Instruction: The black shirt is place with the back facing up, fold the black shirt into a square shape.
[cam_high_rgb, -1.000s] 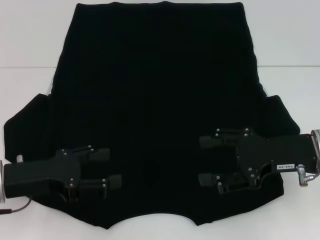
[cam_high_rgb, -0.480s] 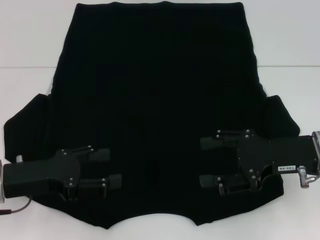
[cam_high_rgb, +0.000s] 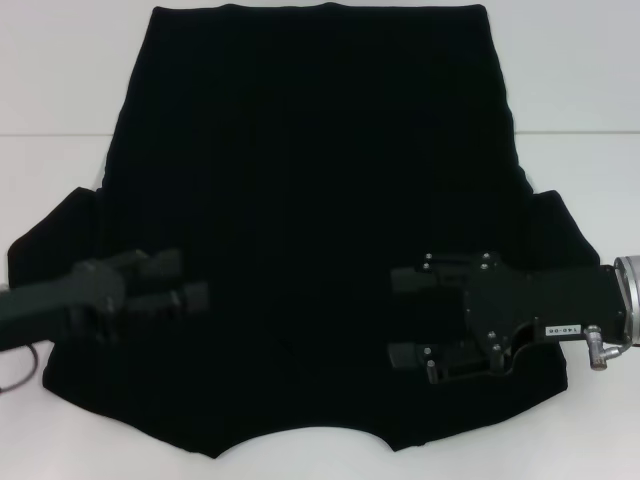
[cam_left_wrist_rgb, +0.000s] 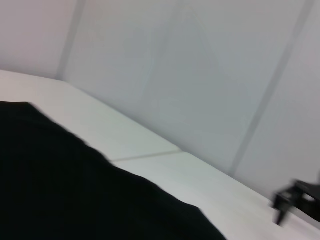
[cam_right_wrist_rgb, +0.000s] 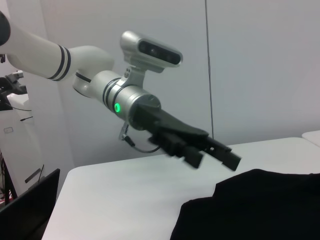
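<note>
The black shirt (cam_high_rgb: 310, 180) lies spread flat on the white table (cam_high_rgb: 50, 80), plain side up, its straight hem far from me and its curved edge near me. My left gripper (cam_high_rgb: 192, 279) hovers over the shirt's near left part, blurred, with its fingers apart and nothing between them. In the right wrist view this left gripper (cam_right_wrist_rgb: 212, 152) hangs above the table beside the shirt (cam_right_wrist_rgb: 250, 210). Over the near right part, my right gripper (cam_high_rgb: 394, 315) stands open and empty. The left wrist view shows the shirt (cam_left_wrist_rgb: 75, 195) and, far off, the right gripper (cam_left_wrist_rgb: 297, 200).
White table surface (cam_high_rgb: 590, 90) borders the shirt on both sides and at the near corners. A thin cable (cam_high_rgb: 20, 370) loops by the left arm at the near left edge. Grey wall panels (cam_left_wrist_rgb: 200, 75) stand behind the table.
My left gripper has lifted and swung back to the left, away from me, and now shows blurred. My right gripper has barely moved, still open.
</note>
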